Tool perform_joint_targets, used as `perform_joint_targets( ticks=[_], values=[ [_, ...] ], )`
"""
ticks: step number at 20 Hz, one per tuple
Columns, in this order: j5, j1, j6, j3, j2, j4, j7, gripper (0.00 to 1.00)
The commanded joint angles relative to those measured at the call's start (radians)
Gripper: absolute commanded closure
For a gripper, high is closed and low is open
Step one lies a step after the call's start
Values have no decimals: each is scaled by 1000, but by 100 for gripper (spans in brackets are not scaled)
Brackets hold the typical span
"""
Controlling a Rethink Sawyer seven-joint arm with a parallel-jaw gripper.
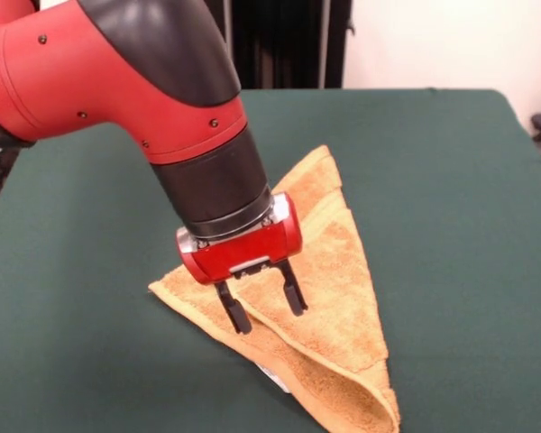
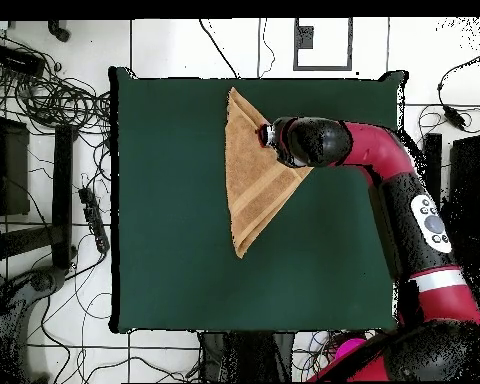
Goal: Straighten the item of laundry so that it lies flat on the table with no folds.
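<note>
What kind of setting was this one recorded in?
Probably a robotics lab: a red and black robot arm works at a table covered in dark green cloth, a folded orange-tan terry towel on it, tangled black cables on the white tiled floor.

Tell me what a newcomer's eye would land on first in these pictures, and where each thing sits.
The bulky red and black arm dominates, slanting down from the front view's upper left to the table's middle. Its gripper is open, fingers poised over the orange-tan towel, which lies folded into a triangle with a doubled edge near the picture's bottom. Around it spreads the dark green table; overhead, the towel sits toward the table's top edge.
</note>
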Motion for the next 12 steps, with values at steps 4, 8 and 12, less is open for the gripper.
perform_joint_targets(
  ticks=[4,8,12],
  values=[
    [-69,70,-31,-26,87,24,-237,0],
    [-79,77,-26,-37,92,19,-223,0],
    [-86,94,5,-61,99,3,-203,0]
  ],
)
